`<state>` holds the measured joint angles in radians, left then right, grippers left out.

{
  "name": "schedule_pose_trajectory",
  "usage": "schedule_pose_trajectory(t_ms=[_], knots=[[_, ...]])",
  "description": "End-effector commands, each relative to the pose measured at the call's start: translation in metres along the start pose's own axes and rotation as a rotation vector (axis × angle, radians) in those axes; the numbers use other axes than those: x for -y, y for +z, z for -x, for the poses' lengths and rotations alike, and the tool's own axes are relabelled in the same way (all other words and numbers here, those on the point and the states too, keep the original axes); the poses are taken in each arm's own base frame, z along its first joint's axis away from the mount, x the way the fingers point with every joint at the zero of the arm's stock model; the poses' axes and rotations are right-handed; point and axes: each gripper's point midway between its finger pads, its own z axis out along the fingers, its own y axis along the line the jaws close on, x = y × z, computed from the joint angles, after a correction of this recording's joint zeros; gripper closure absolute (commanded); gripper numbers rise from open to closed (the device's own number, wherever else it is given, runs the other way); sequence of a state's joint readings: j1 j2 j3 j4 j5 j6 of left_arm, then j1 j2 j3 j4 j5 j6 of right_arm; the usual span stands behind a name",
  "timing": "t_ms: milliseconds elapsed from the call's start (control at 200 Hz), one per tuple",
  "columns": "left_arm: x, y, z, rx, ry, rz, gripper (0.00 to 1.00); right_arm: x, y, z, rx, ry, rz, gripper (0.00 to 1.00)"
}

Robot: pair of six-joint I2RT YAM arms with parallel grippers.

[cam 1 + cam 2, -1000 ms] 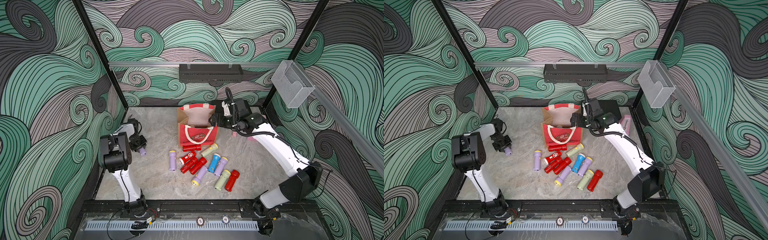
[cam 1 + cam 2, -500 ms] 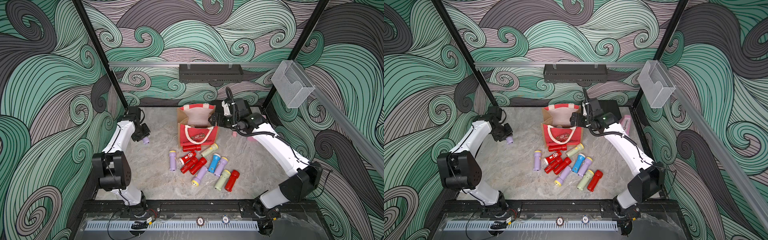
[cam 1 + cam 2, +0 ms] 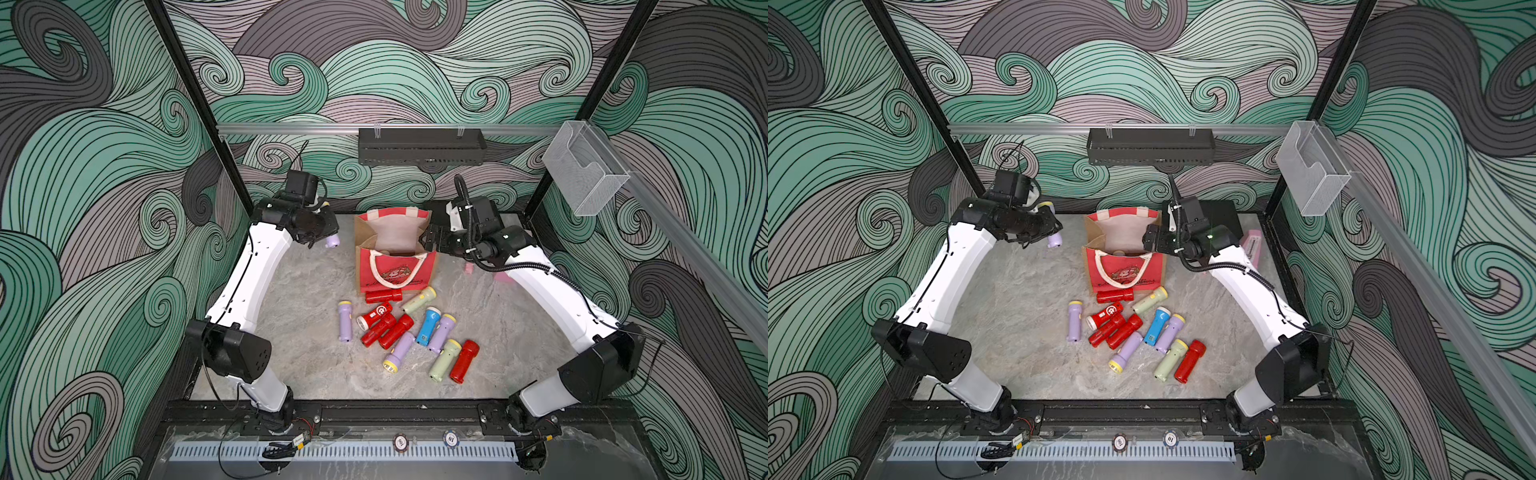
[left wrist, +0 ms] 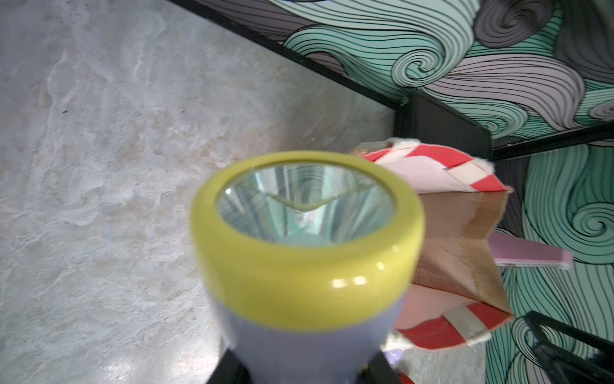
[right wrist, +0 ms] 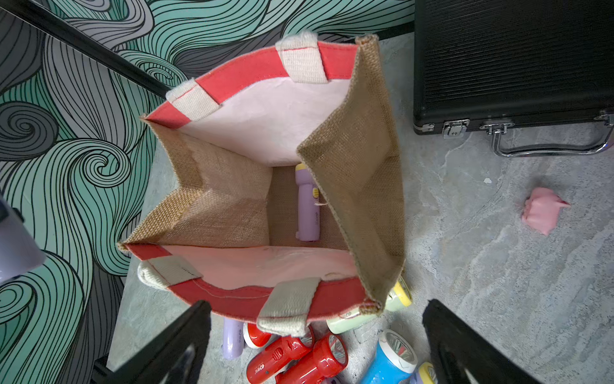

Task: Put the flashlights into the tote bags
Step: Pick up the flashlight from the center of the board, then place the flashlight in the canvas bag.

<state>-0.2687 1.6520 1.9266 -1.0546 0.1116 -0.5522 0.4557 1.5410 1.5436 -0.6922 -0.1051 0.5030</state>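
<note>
- The left gripper [image 3: 323, 237] is clenched on a lilac torch [image 3: 332, 240], held in the air at nine o'clock of the bag [image 3: 398, 272], short of its rim.
- The right gripper [image 3: 430, 241] hangs with jaws spread wide at the bag's three o'clock edge and holds nothing.
- To do this well, I would bring the torch above the open mouth and clear of the folded tan side, then release.
- One torch [image 5: 307, 206] lies inside; the heap of torches [image 3: 409, 330] lies at six o'clock.

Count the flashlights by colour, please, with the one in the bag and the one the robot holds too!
Red flashlights: 5
Lilac flashlights: 5 (3 loose, 1 in the bag, 1 in the left gripper)
Pale green flashlights: 2
Blue flashlight: 1
Total: 13
</note>
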Motion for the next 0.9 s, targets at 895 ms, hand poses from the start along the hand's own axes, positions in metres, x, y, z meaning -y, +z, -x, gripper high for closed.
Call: schedule_pose_trajectory(t_ms=[895], knots=[[0.148,0.139,-0.037,-0.058,0.224,-0.074,1.0,0.029,-0.026,-0.01,0.032,0.065,-0.031,0.01]])
